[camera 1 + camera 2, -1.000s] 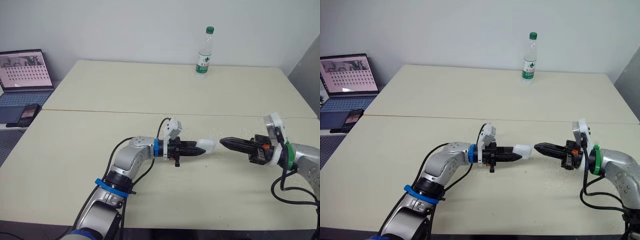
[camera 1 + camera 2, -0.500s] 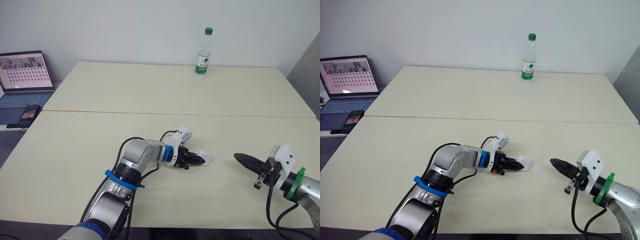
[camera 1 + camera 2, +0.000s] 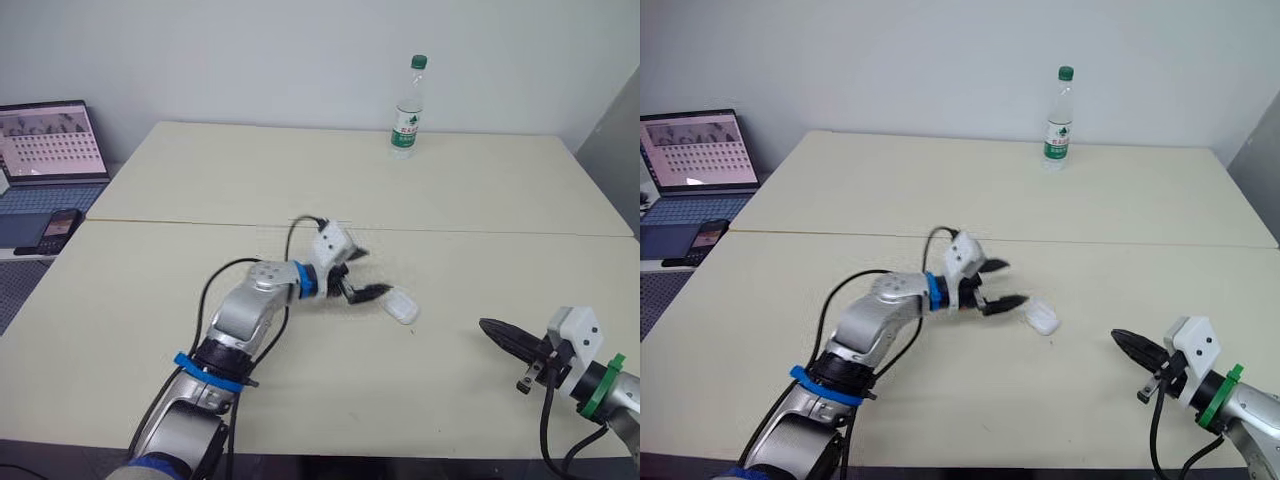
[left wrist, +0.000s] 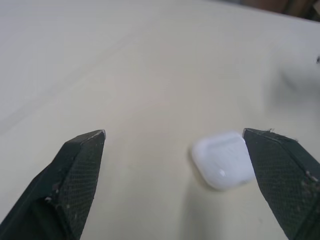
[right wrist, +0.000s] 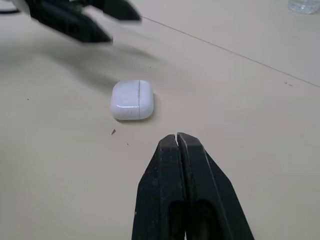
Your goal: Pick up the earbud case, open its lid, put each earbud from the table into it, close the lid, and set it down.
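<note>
The white earbud case [image 3: 402, 305] lies on the table with its lid shut, free of both grippers. My left gripper [image 3: 372, 272] hovers just to its left, jaws wide open and empty; in the left wrist view the case [image 4: 224, 159] sits on the table beyond the spread fingers [image 4: 75, 170], near the right-hand one. My right gripper [image 3: 485, 325] is shut and empty near the table's front right, pointing toward the case from a short distance. In the right wrist view the case [image 5: 132, 100] lies ahead of the closed fingertips [image 5: 177, 136].
A water bottle [image 3: 407, 105] stands at the far edge of the table. A laptop [image 3: 50, 140] and a phone [image 3: 55, 228] sit on a side surface to the left. A seam [image 3: 200, 224] runs across the table.
My left gripper has let go of the case, opened wide and drawn back a little. The case now rests on the table. The right gripper pulled away toward the front right.
</note>
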`<action>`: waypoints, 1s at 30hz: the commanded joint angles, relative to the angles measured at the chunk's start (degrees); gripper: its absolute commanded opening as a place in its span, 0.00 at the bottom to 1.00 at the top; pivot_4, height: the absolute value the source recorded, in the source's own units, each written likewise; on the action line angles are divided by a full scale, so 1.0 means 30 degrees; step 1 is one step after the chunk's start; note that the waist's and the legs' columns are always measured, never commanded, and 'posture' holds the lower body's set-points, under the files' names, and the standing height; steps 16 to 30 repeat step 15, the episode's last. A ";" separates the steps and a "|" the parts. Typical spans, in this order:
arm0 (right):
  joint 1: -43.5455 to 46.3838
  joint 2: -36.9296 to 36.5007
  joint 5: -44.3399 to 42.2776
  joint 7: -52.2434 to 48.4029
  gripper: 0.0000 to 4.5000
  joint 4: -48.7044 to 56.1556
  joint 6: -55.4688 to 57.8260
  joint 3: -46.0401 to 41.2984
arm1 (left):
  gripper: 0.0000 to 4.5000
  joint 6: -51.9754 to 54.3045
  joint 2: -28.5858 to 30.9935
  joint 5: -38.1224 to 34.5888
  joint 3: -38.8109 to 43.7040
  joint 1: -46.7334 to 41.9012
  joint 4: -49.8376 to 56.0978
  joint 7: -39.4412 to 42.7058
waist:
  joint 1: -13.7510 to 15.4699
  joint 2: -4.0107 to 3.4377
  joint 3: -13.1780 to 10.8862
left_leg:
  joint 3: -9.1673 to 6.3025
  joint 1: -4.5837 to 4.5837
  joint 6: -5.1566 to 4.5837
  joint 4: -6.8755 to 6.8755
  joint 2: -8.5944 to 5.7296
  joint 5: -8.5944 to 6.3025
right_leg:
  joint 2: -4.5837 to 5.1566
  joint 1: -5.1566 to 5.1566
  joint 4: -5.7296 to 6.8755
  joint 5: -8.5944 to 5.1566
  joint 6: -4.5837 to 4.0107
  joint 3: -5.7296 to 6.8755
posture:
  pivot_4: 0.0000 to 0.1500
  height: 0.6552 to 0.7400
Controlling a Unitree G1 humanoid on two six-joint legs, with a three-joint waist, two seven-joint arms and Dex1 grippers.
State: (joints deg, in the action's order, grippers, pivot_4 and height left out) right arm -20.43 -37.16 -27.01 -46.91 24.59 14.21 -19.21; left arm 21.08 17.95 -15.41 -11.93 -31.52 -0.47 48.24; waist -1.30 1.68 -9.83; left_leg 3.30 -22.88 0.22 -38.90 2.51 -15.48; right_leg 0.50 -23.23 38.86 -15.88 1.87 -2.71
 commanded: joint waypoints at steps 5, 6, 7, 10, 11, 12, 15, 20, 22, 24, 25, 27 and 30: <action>0.0781 -0.0625 0.0434 -0.1377 0.43 -0.2288 -0.1296 -0.0258 | 1.00 -0.0446 0.2562 -0.0847 0.1900 0.4760 0.3625 0.0587 | -0.0125 -0.0010 0.0006 | 0.0025 0.0021 -0.0003 0.0012 0.0021 -0.0004 | 0.0001 -0.0002 0.0000 -0.0002 0.0002 0.0004 | 1.00 0.95; 0.0770 -0.0719 0.0637 -0.1615 0.52 -0.2645 -0.1624 -0.0199 | 1.00 -0.0519 0.2871 -0.0944 0.2153 0.5626 0.3866 0.0588 | -0.0111 -0.0008 0.0004 | -0.0004 0.0017 -0.0003 0.0013 0.0022 -0.0003 | -0.0001 -0.0003 0.0008 -0.0007 -0.0006 0.0009 | 1.00 0.95; 0.0794 -0.0770 0.0738 -0.1819 0.60 -0.3009 -0.1898 -0.0207 | 1.00 -0.0551 0.3173 -0.1064 0.2432 0.6531 0.4130 0.0600 | -0.0102 -0.0008 0.0004 | -0.0015 0.0018 -0.0004 0.0013 0.0029 -0.0003 | -0.0005 -0.0002 0.0011 -0.0009 -0.0008 0.0016 | 1.00 0.95; 0.0954 -0.0797 0.0977 -0.2173 0.85 -0.4146 -0.2699 -0.0301 | 1.00 -0.1410 0.3794 -0.1050 0.3004 0.8829 0.4718 0.0675 | -0.0100 -0.0008 0.0004 | -0.0013 0.0024 -0.0004 0.0011 0.0029 -0.0002 | 0.0017 0.0006 0.0018 -0.0012 -0.0014 0.0016 | 1.00 0.95; 0.0996 -0.0800 0.1297 -0.2186 0.93 -0.4578 -0.3102 -0.0236 | 1.00 -0.1596 0.3895 -0.1021 0.3092 0.9321 0.4865 0.0624 | -0.0094 -0.0006 0.0003 | -0.0008 0.0024 -0.0004 0.0006 0.0029 -0.0002 | 0.0030 0.0005 0.0017 -0.0014 -0.0012 0.0015 | 1.00 0.95; 0.1039 -0.0804 0.1572 -0.2212 0.99 -0.4926 -0.3461 -0.0173 | 1.00 -0.1646 0.3912 -0.1046 0.3184 0.9665 0.5005 0.0497 | -0.0057 -0.0006 0.0003 | -0.0005 0.0023 -0.0004 0.0004 0.0027 -0.0002 | 0.0061 0.0006 0.0013 -0.0014 -0.0011 0.0016 | 1.00 0.95; 0.1022 -0.1081 0.1347 -0.2847 0.99 -0.5329 -0.3254 -0.0042 | 1.00 -0.1693 0.4005 -0.0957 0.3259 1.0315 0.5202 0.0187 | 0.0014 -0.0007 0.0004 | 0.0001 0.0024 -0.0007 -0.0004 0.0008 0.0001 | 0.0112 0.0010 0.0012 -0.0021 0.0010 0.0025 | 1.00 0.95; 0.1022 -0.1081 0.1347 -0.2847 0.99 -0.5329 -0.3254 -0.0042 | 1.00 -0.1693 0.4005 -0.0957 0.3259 1.0315 0.5202 0.0187 | 0.0014 -0.0007 0.0004 | 0.0001 0.0024 -0.0007 -0.0004 0.0008 0.0001 | 0.0112 0.0010 0.0012 -0.0021 0.0010 0.0025 | 1.00 0.95; 0.1022 -0.1081 0.1347 -0.2847 0.99 -0.5329 -0.3254 -0.0042 | 1.00 -0.1693 0.4005 -0.0957 0.3259 1.0315 0.5202 0.0187 | 0.0014 -0.0007 0.0004 | 0.0001 0.0024 -0.0007 -0.0004 0.0008 0.0001 | 0.0112 0.0010 0.0012 -0.0021 0.0010 0.0025 | 1.00 0.95; 0.1022 -0.1081 0.1347 -0.2847 0.99 -0.5329 -0.3254 -0.0042 | 1.00 -0.1693 0.4005 -0.0957 0.3259 1.0315 0.5202 0.0187 | 0.0014 -0.0007 0.0004 | 0.0001 0.0024 -0.0007 -0.0004 0.0008 0.0001 | 0.0112 0.0010 0.0012 -0.0021 0.0010 0.0025 | 1.00 0.95; 0.1022 -0.1081 0.1347 -0.2847 0.99 -0.5329 -0.3254 -0.0042 | 1.00 -0.1693 0.4005 -0.0957 0.3259 1.0315 0.5202 0.0187 | 0.0014 -0.0007 0.0004 | 0.0001 0.0024 -0.0007 -0.0004 0.0008 0.0001 | 0.0112 0.0010 0.0012 -0.0021 0.0010 0.0025 | 1.00 0.95; 0.1022 -0.1081 0.1347 -0.2847 0.99 -0.5329 -0.3254 -0.0042 | 1.00 -0.1693 0.4005 -0.0957 0.3259 1.0315 0.5202 0.0187 | 0.0014 -0.0007 0.0004 | 0.0001 0.0024 -0.0007 -0.0004 0.0008 0.0001 | 0.0112 0.0010 0.0012 -0.0021 0.0010 0.0025 | 1.00 0.95; 0.1022 -0.1081 0.1347 -0.2847 0.99 -0.5329 -0.3254 -0.0042 | 1.00 -0.1693 0.4005 -0.0957 0.3259 1.0315 0.5202 0.0187 | 0.0014 -0.0007 0.0004 | 0.0001 0.0024 -0.0007 -0.0004 0.0008 0.0001 | 0.0112 0.0010 0.0012 -0.0021 0.0010 0.0025 | 1.00 0.95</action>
